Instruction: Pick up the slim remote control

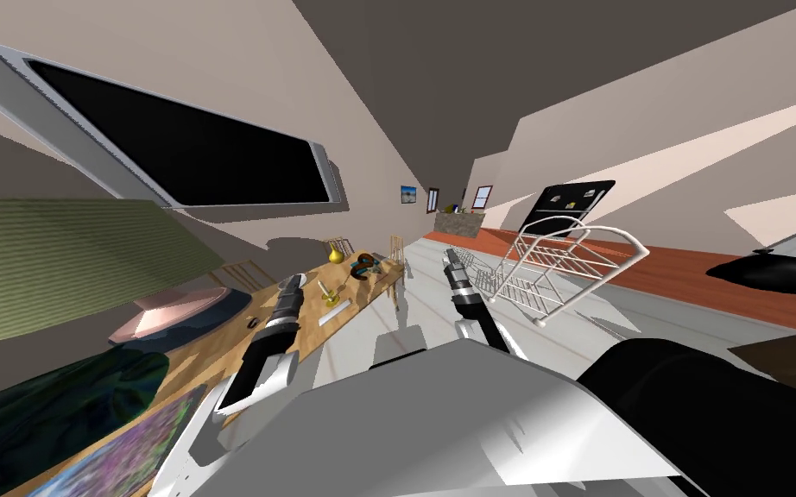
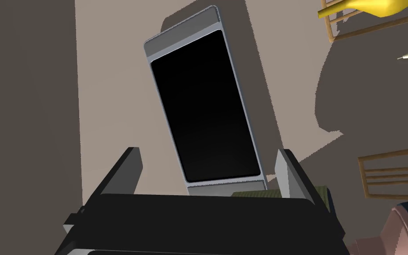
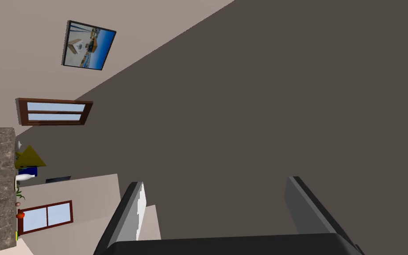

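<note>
Both hands are open and empty: left gripper [image 1: 294, 280] faces the television [image 2: 205, 106], right gripper [image 1: 450, 256] sits mid-frame. The slim remote [image 1: 333, 313] lies centre-left on the wooden table [image 1: 312, 335] — descend off-line and you'd likely knock the yellow ornament [image 1: 329, 298] just beside it.

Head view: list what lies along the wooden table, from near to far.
Flowered picture → dark green bundle → pink dish → slim light grey remote → yellow vase.
</note>
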Controlling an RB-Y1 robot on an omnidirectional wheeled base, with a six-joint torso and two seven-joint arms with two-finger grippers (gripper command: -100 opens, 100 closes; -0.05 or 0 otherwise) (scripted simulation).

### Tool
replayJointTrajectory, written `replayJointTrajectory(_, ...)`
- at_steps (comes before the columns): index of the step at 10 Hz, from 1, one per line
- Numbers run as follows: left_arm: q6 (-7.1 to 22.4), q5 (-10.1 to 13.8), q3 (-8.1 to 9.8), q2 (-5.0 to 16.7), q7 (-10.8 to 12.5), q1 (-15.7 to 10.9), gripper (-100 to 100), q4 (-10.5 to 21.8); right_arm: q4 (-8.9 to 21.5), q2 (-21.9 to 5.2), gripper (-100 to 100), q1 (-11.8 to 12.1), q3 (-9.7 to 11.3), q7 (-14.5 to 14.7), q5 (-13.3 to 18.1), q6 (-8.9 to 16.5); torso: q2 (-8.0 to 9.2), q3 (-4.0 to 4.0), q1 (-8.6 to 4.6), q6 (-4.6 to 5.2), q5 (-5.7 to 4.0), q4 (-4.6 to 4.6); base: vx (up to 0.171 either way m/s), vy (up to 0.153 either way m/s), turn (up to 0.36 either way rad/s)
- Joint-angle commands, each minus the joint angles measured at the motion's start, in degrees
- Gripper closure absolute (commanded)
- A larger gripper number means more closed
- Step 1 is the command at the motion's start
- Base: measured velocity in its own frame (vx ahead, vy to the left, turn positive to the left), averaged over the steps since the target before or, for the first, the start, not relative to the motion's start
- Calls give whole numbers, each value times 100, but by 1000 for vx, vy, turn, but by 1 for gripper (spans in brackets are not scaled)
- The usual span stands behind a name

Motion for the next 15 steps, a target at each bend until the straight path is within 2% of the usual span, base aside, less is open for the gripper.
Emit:
replayJointTrajectory(1, 286, 41, 112, 39, 25, -96, -100, 230, 0, 0, 0, 0, 0, 0, 0, 0, 0, 0, 0, 0, 0, 0, -10, -71, -182)
replayJointTrajectory(3, 403, 41, 112, 39, 25, -96, -100, 230, 0, 0, 0, 0, 0, 0, 0, 0, -1, 0, 0, 0, 0, 0, -8, -41, -27)
replayJointTrajectory(4, 614, 92, 229, 101, 61, -202, -100, 414, 0, 0, 0, 0, -1, 0, 0, 0, -2, -1, 11, -2, 2, 0, -5, -43, -182)
replayJointTrajectory(5, 750, 92, 229, 101, 61, -202, -100, 414, 0, 0, 0, -1, 0, 0, 0, 0, -3, -2, 7, 3, 2, -1, -2, -40, -88)
replayJointTrajectory(6, 943, 144, 349, 159, 97, -311, -100, 607, 0, 0, 0, 0, 0, 0, 0, 0, -3, -2, 8, -1, 2, -1, -6, -56, -148)
replayJointTrajectory(7, 1100, 144, 349, 159, 97, -311, -100, 607, 0, 0, 0, 0, 0, 0, 0, 0, -3, -2, 4, 2, 1, -1, -3, -49, -77)
replayJointTrajectory(8, 1272, 197, 472, 214, 135, -423, -100, 807, 0, 0, 0, 0, 0, 0, 0, 0, -3, -2, 4, -1, 1, -1, 2, -60, -168)
replayJointTrajectory(10, 1469, 197, 472, 214, 135, -423, -100, 807, 0, 0, 0, 1, 0, 0, 0, 0, -3, -2, 4, -2, 1, -1, -2, -37, -18)
replayJointTrajectory(11, 1713, 251, 597, 265, 172, -537, -100, 1015, 0, 0, 0, 1, -1, 0, 0, 0, -2, -1, 12, -3, 2, 0, 3, -38, -162)
replayJointTrajectory(12, 1808, 251, 597, 265, 172, -537, -100, 1015, 0, 0, 0, 0, 0, 0, 0, 0, -4, -3, 10, 2, 3, -1, 8, -35, -81)
replayJointTrajectory(13, 1977, 306, 724, 312, 210, -654, -100, 1229, 0, 0, 0, 1, -1, 0, 0, 0, -5, -3, 11, -3, 2, -1, 12, -47, -125)
replayJointTrajectory(14, 2169, 306, 724, 312, 210, -654, -100, 1229, 0, 0, 0, 0, 0, 0, 0, 0, -7, -4, 7, 1, 2, -2, 9, -35, -76)
replayJointTrajectory(15, 2212, 306, 724, 312, 210, -654, -100, 1229, 0, 0, 0, 1, -1, 0, 0, 0, -5, -3, 10, -3, 2, -2, 1, -11, 11)
